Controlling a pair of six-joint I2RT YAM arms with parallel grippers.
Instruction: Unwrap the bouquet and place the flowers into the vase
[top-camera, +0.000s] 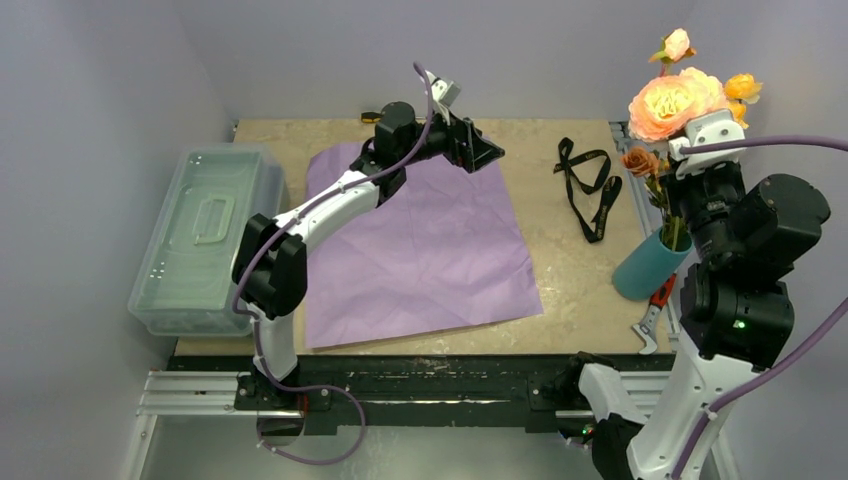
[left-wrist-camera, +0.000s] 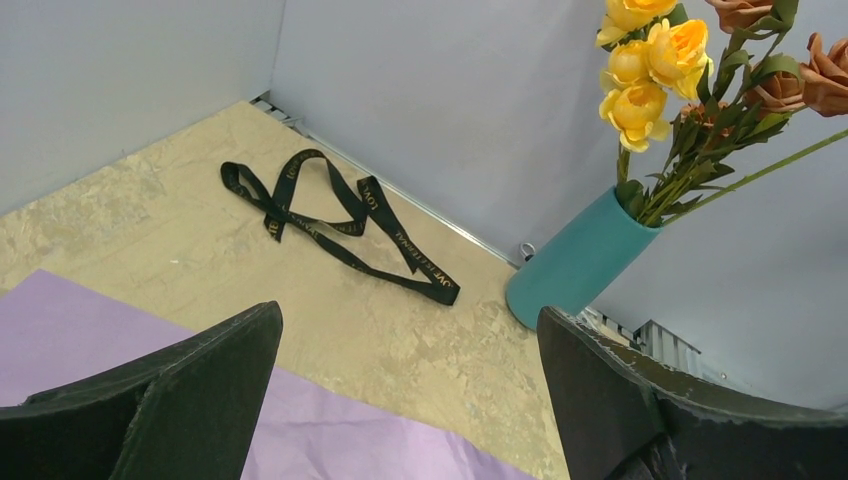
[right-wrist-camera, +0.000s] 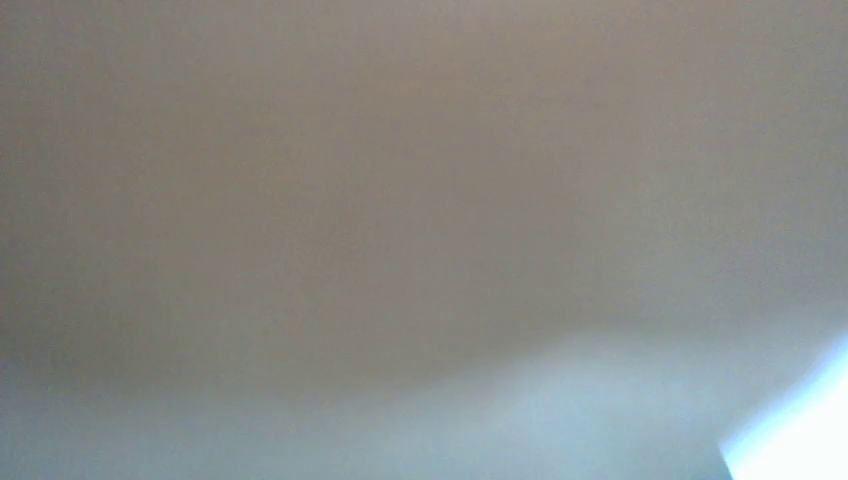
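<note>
I have the left gripper (top-camera: 485, 150) hanging above the far edge of the flat lilac paper sheet (top-camera: 430, 250), its jaws spread as wide as they go, holding nothing and touching nothing. The right gripper (top-camera: 685, 215) sits at the right edge of the beige stone-patterned tabletop (top-camera: 560, 290), up by the blooms, high above the small teal-blue cylindrical vase (top-camera: 645, 270). Its jaws are closed, but my right wrist view is only a blur and the overhead view hides the fingertips, so I cannot tell whether they pinch a stem. By my count there is one vase, one paper sheet, one loose black ribbon with gold lettering (left-wrist-camera: 425, 265) lying between sheet and vase, one translucent plastic box with a lid (top-camera: 200, 235) at the left edge, and one small red-and-silver tool (top-camera: 652, 312) beside the vase's base. The bunch of peach, orange and yellow flowers (top-camera: 670, 100) stands with its green stems down in the vase's mouth, blooms well above the rim. The box's lid is on, and I cannot make out anything inside.
</note>
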